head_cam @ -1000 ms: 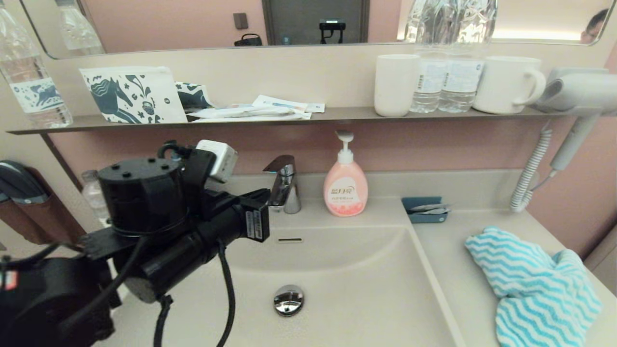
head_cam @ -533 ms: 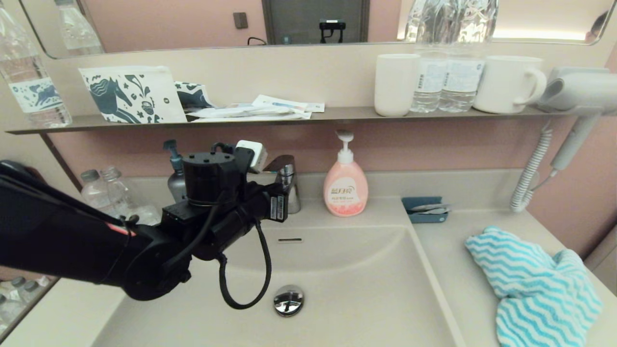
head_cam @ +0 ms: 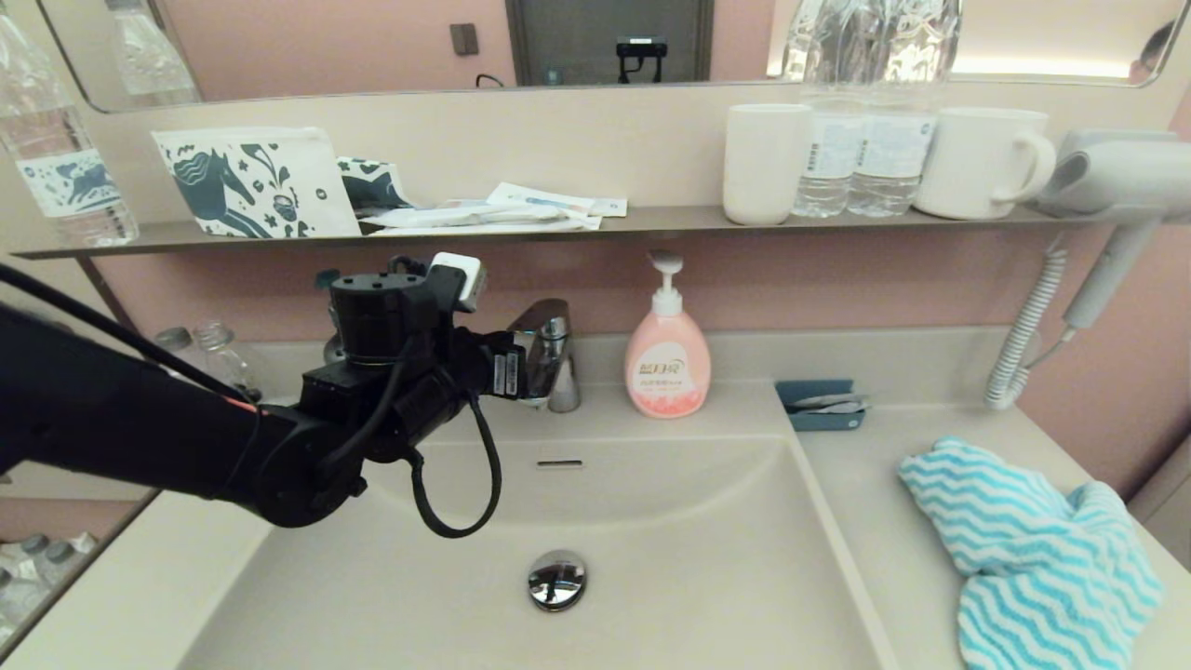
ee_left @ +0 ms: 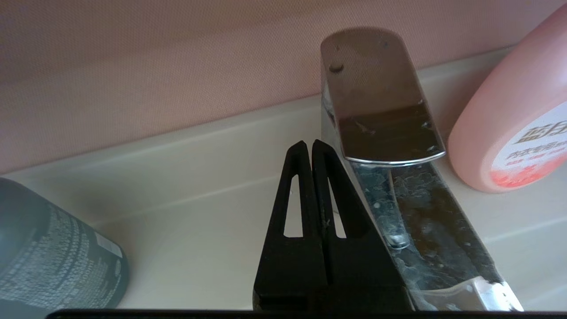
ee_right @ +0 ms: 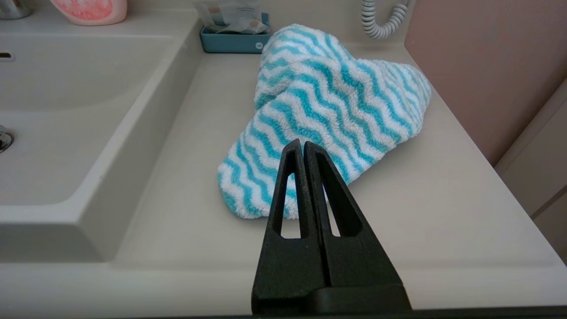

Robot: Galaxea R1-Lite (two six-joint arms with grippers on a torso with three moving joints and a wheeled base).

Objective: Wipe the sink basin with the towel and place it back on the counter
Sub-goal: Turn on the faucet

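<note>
While the towel lies on the counter at three o'clock from the sink basin, the right gripper hovers just short of it, jaws together; left gripper, jaws together, beside the tap.

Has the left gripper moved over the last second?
Yes. In the head view the left gripper and its wrist have gone from low and near the camera up and back toward the faucet; its shut fingers now sit beside the spout.
</note>
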